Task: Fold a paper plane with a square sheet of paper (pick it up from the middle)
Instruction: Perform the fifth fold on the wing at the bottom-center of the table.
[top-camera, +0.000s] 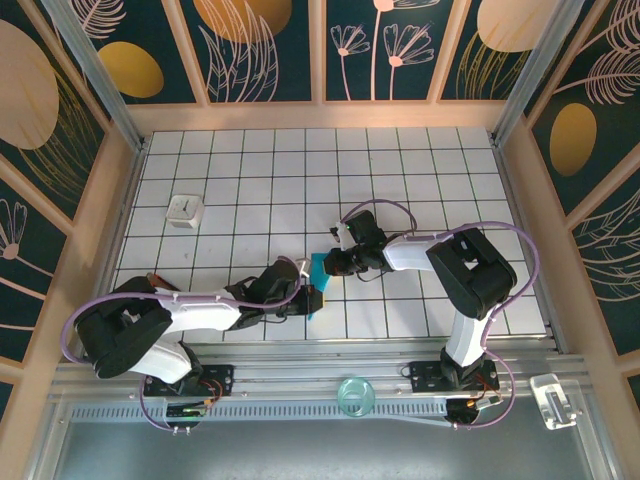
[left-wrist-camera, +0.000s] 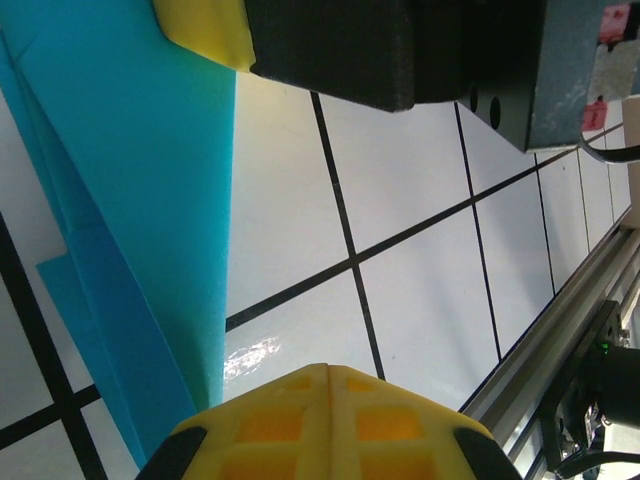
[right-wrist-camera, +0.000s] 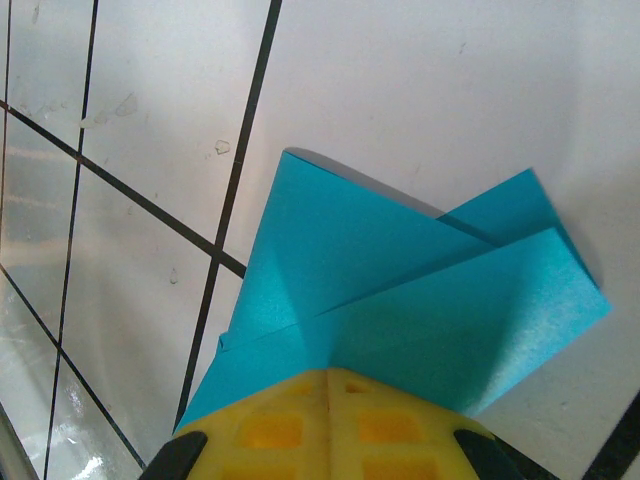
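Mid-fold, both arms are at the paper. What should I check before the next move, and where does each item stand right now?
1. Hold by the right gripper on the thin teal-blue folded paper sheet: ok, its layers run into the shut yellow fingertips.
2. The left gripper shut: ok.
3. Paper pinched by the left gripper: cannot tell; the paper's edge passes beside its fingertips.
4. Room between the two grippers: not ok, they nearly meet over the paper.
5. The small white cube out of the way: ok, far left, apart from both arms.
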